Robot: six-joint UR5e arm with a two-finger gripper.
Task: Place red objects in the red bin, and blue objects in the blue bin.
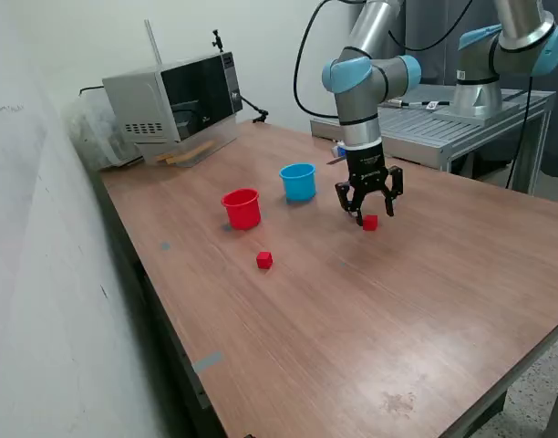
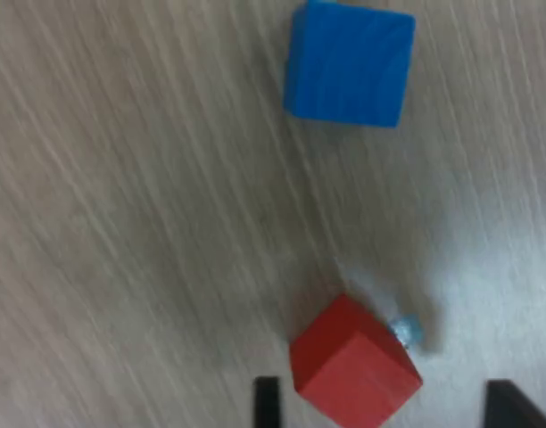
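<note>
Risk 1: bad grasp on red cube (image 2: pixel 353 364). Rotated in the wrist view, corners rather than flats turned toward the two dark fingertips (image 2: pixel 267 399) at the lower edge of the frame. Closing on corners likely to spin or squirt the cube out. Cube also sits nearer one fingertip than the other, so a push sideways before contact on both sides is probable.

Risk 2: small pale blue speck touching the cube's edge, identity unclear; could stick or shift the cube.

Risk 3: blue cube (image 2: pixel 349 62), upper centre of wrist frame, well apart from the red one; low chance of a knock, but hidden in the exterior view behind the tool.

Tool (image 1: pixel 369 212): released, fingers spread, nothing held. Low over the surface (image 1: pixel 425 301), centre right of the exterior frame.

Relative position: red cube just below and slightly toward the exterior view's right of the tool's centre, resting on the surface, apparently between the spread fingers but not touched by either as far as visible.

Other task items, exterior frame: second red cube (image 1: pixel 264 260) lower left of the tool, alone on the surface. Red bin (image 1: pixel 242 208) left of centre, upright. Blue bin (image 1: pixel 298 181) just upper right of the red bin, upright, near the tool. Contents of both bins not visible. Second blue cube not seen.

Judgement: rotate wrist to square with cube faces before closing.
</note>
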